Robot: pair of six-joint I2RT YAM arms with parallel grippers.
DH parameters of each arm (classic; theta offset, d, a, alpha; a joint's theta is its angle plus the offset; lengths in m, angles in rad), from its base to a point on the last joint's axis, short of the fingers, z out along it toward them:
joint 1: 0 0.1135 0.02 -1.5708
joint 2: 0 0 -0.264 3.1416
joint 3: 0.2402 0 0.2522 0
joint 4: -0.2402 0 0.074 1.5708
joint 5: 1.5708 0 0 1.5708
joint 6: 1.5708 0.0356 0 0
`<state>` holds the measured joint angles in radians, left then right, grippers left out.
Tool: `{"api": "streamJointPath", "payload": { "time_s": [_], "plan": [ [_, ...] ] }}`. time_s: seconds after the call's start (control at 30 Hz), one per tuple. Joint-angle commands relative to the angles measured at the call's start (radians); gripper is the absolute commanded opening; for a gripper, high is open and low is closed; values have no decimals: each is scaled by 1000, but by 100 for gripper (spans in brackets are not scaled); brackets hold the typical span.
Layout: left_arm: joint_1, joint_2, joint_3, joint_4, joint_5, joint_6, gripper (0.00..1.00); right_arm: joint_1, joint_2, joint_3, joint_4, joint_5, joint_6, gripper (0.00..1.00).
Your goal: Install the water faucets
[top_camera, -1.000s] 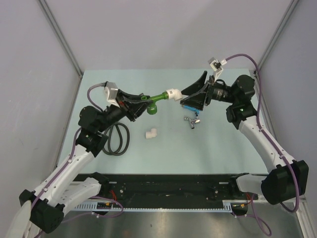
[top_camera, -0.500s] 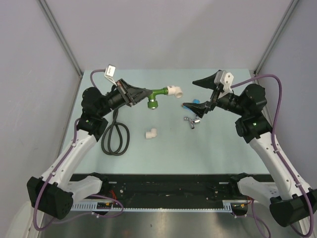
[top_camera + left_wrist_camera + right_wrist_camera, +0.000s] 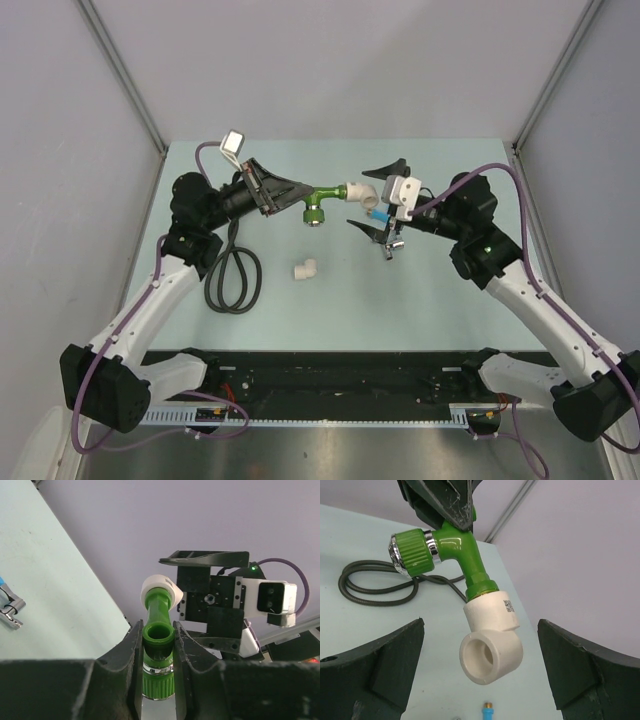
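Observation:
My left gripper (image 3: 298, 191) is shut on the green water faucet (image 3: 318, 197) and holds it in the air over the table's far middle. The jaws (image 3: 158, 632) press both sides of its body (image 3: 158, 639). A white elbow fitting (image 3: 357, 190) sits on the faucet's threaded end (image 3: 481, 585). My right gripper (image 3: 376, 196) stands open, its fingers wide apart on either side of the elbow (image 3: 492, 637) without touching it. The blue-handled chrome faucet (image 3: 388, 242) lies on the table under the right gripper, partly hidden.
A second white elbow (image 3: 306, 268) lies loose on the table in front of the faucet. A coiled black hose (image 3: 232, 275) lies by the left arm. A black rail (image 3: 340, 375) runs along the near edge, and grey walls enclose the table.
The right gripper drew back to the right, turned its wrist, and came in again around the white elbow. The left gripper kept its hold on the green faucet and shifted slightly.

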<state>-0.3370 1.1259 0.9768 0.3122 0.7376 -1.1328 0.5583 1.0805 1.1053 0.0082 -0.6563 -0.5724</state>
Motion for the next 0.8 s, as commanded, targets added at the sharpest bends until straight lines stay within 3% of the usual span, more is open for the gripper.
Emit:
{"api": "streamJointPath", "payload": {
  "time_s": [0.0,0.13,0.23,0.33,0.43,0.47,0.57,0.77],
  "plan": [
    [7,-11,54,97,29,-64,0,37,19,14,-4,79,-104,100],
    [7,-6,57,102,40,-70,0,55,32,14,-4,96,-121,96],
    [7,2,63,105,55,-70,0,63,42,16,3,89,-110,88],
    [7,8,66,110,66,-76,0,69,50,19,-1,87,-90,71],
    [7,11,68,110,74,-73,0,72,53,24,-4,78,-66,48],
    [7,12,71,108,74,-71,0,72,49,24,-4,78,-58,30],
    [9,18,79,107,85,-59,0,74,44,25,-2,67,-31,3],
    [7,-8,91,99,68,120,0,55,47,41,42,-29,150,0]
  ]
}}
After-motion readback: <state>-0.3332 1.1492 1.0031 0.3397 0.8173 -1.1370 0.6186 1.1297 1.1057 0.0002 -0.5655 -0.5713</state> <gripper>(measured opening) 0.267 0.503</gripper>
